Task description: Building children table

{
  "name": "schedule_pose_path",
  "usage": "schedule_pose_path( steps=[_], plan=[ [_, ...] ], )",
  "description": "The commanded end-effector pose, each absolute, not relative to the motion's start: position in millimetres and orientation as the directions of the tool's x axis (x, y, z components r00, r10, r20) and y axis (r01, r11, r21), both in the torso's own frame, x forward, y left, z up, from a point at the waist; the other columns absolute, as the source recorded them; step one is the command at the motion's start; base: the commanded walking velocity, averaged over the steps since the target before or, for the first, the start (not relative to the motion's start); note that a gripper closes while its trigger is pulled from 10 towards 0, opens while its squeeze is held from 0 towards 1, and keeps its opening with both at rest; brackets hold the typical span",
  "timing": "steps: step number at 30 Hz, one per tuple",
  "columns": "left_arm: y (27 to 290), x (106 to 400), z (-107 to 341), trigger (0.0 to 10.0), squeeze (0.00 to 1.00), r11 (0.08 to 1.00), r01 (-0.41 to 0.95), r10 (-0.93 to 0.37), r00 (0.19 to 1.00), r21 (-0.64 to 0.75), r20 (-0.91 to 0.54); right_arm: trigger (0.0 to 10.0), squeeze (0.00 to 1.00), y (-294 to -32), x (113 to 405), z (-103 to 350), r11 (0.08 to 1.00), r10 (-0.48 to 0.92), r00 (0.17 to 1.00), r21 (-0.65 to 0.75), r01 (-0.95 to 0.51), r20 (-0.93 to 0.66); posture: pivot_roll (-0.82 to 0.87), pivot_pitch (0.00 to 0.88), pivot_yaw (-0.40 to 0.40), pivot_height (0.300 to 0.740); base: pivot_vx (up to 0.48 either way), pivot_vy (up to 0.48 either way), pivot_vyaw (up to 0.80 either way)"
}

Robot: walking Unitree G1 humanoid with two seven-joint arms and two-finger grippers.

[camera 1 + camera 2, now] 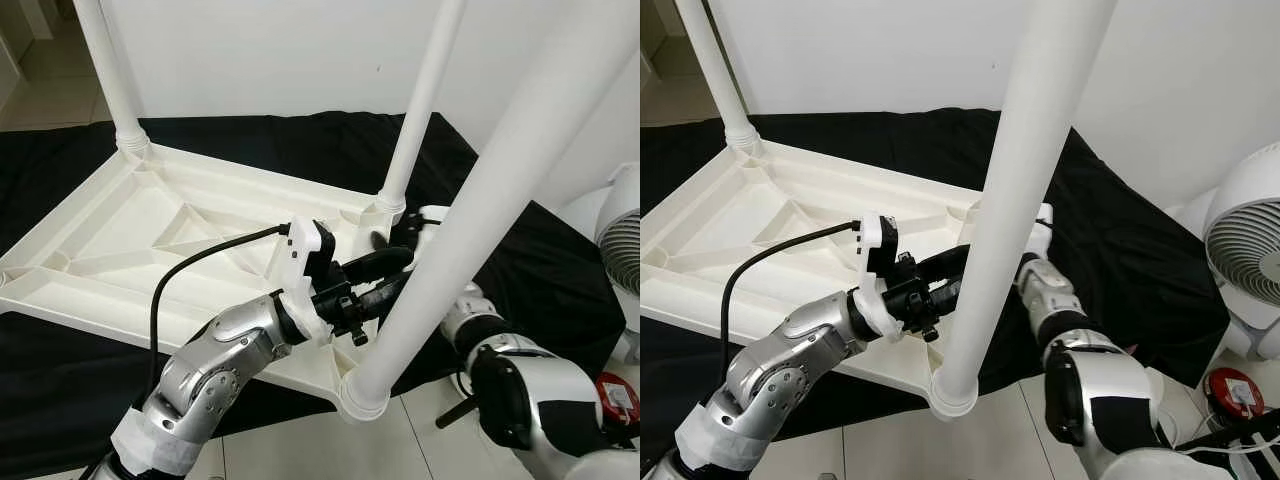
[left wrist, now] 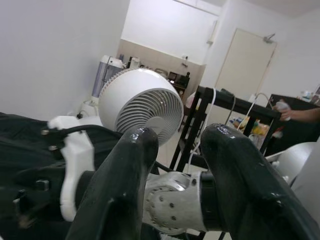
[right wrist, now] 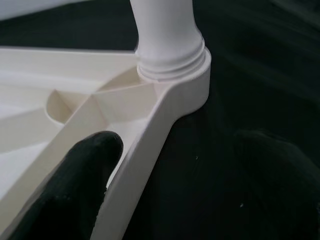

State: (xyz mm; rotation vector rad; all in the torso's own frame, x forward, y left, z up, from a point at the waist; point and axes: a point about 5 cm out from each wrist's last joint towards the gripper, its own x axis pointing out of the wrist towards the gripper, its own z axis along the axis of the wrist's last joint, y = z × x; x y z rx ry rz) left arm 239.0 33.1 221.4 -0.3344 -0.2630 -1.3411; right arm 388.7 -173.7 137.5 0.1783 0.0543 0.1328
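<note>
I find the left end effector (image 1: 385, 280) released beside the near white plastic tube leg (image 1: 480, 210) of the upturned white plastic tabletop (image 1: 120, 230), the right end effector (image 3: 165, 165) straddling its rim unclenched; brace there before twisting.

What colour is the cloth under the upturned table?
Black cloth; the table is white. Best in the left eye view.

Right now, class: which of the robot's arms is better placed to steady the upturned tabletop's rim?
Probably the right: the right gripper straddles the tabletop rim near a leg. The left gripper hangs open beside the nearest leg.
</note>
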Motion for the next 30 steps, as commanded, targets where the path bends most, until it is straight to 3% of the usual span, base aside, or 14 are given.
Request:
schedule_pose_path(
  steps=[1,7,12,20,23,30],
  plan=[
    [34.8,243.4,218.2,10.0,0.0,0.245,0.966,-0.898,0.257,-0.077,0.357,10.0,0.0,-188.6,380.9,129.8,0.974,0.067,0.998,0.215,-0.065,0.0,0.06,0.11,-0.044,0.74,0.0,0.0,0.0],
    [42.5,252.5,209.3,10.0,0.0,0.33,0.939,-0.894,0.344,-0.096,0.289,10.0,0.0,-198.8,368.6,122.4,0.97,0.034,0.996,0.238,-0.052,0.079,0.05,0.113,-0.044,0.74,0.0,0.0,0.0],
    [75.0,264.4,196.2,10.0,0.0,0.442,0.893,-0.87,0.45,-0.086,0.199,10.0,0.0,-201.1,342.5,115.0,0.949,-0.005,0.977,0.31,-0.062,0.211,0.05,0.109,-0.053,0.74,0.0,0.0,0.0],
    [105.9,265.5,189.1,10.0,0.0,0.51,0.86,-0.852,0.502,0.018,0.148,10.0,0.0,-201.9,326.7,118.0,0.949,0.016,0.965,0.301,-0.097,0.261,0.03,0.115,-0.054,0.74,0.0,0.0,0.0],
    [136.2,255.6,182.1,10.0,0.0,0.472,0.878,-0.881,0.467,0.074,0.075,10.0,0.0,-212.0,311.9,120.6,0.957,0.045,0.96,0.265,-0.121,0.276,0.04,0.124,-0.057,0.74,0.0,0.0,0.0],
    [153.9,242.9,176.4,10.0,0.0,0.387,0.916,-0.919,0.393,0.103,-0.042,10.0,0.0,-222.7,301.5,124.7,0.963,0.059,0.961,0.239,-0.126,0.269,0.06,0.112,-0.054,0.74,0.0,0.0,0.0]
  ],
)
